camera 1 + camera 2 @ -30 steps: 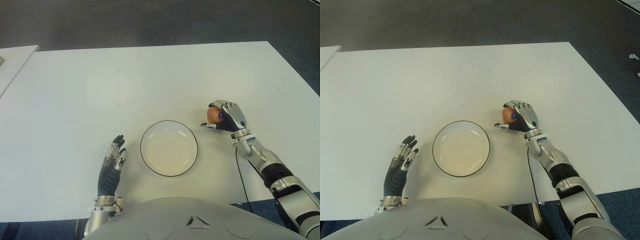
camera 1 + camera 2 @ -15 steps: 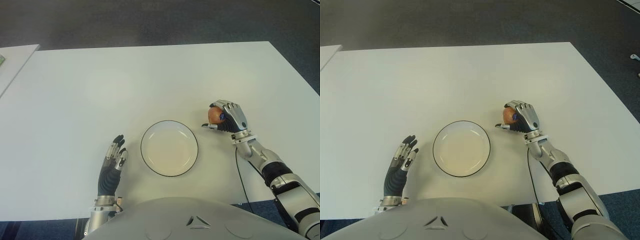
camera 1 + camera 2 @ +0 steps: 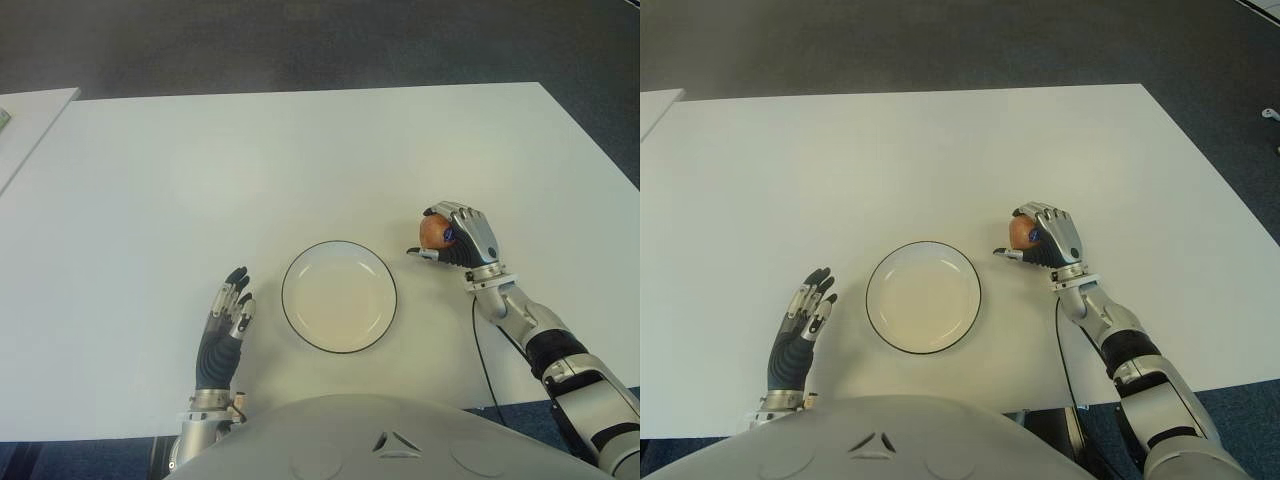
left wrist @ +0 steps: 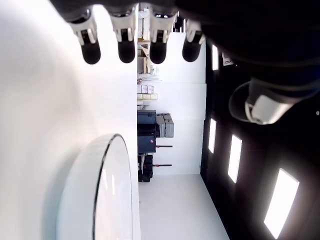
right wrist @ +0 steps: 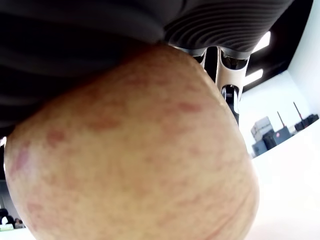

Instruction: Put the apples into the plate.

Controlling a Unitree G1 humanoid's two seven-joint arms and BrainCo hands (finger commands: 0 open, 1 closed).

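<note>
White table (image 3: 300,160) with a dark-rimmed white plate (image 3: 338,296) near its front edge

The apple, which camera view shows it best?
The right wrist view: the apple fills it, speckled red skin clear, held under the right robot hand. Both eye views show a good part of it between the thumb and fingers, right of the plate. The left wrist view misses it.

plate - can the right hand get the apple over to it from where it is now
Probably yes. The right hand is shut on the apple just to the right of the plate, and only bare table lies between them. The left hand shows on the plate's other side, out of the way.
</note>
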